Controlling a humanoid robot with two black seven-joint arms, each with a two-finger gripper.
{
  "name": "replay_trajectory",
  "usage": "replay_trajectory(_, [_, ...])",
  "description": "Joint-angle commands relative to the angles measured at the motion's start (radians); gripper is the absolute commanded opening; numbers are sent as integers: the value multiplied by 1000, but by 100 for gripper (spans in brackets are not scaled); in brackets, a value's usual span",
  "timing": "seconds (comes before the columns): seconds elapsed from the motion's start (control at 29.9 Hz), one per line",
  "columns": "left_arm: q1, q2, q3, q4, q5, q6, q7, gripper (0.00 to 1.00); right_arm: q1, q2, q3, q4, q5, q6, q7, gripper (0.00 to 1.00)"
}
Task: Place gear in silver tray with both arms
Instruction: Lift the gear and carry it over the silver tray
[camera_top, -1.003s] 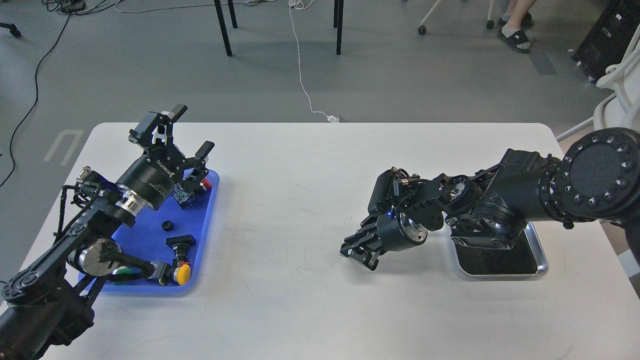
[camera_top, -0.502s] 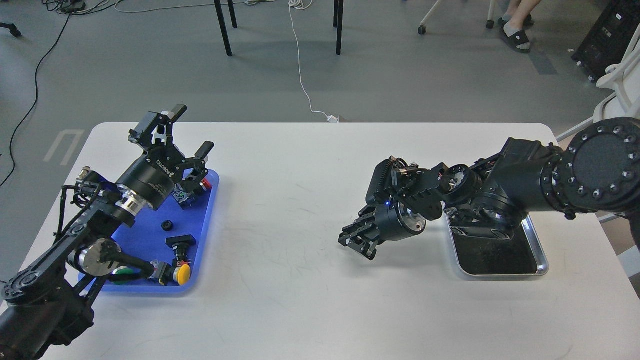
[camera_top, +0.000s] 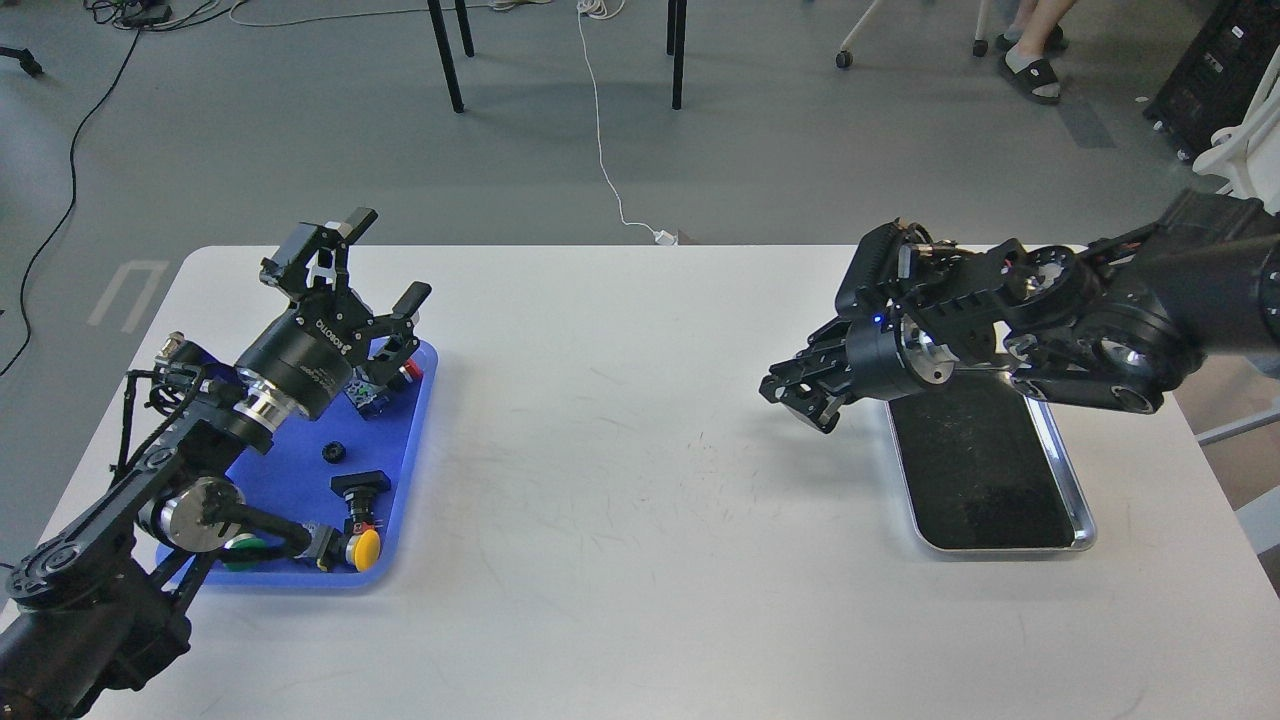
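Observation:
A small black gear (camera_top: 333, 452) lies in the middle of the blue plastic tray (camera_top: 412, 470) at the left. The silver tray (camera_top: 1084, 528) sits at the right with a dark bottom, and nothing shows in it. My left gripper (camera_top: 381, 260) is open and empty, raised over the far end of the blue tray, beyond the gear. My right gripper (camera_top: 797, 397) hangs just left of the silver tray's far corner, above the table. It is dark and its fingers are nearly closed. Nothing shows in it.
The blue tray also holds a yellow push button (camera_top: 367, 548), a green button (camera_top: 238, 551), a black switch (camera_top: 362, 486) and a red-capped part (camera_top: 410, 370). The white table (camera_top: 620, 480) lies between the two trays. Chair legs and cables are on the floor beyond.
My right arm has risen and swung right and back, from the table's middle to the silver tray's far left corner, uncovering the tray. The left arm has barely moved.

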Motion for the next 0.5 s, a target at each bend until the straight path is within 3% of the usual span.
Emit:
replay_trajectory(0.0, [0,-1,0,-3,0,0,0,98,-13,-99,-41,-3,-6,0,0,18])
replay_trajectory(0.17, [0,-5,2,-3,1,0,2,98,-94,-180,-102,-82,-45,3,0,18])
replay_trajectory(0.3, [0,-1,2,-3,0,0,2,98,-177,-185,-102,-179,-43,3,0,18])
replay_trajectory(0.47, [0,2,2,-7,0,0,2,98,-209,-176,-101,-198,-33,6,0,19])
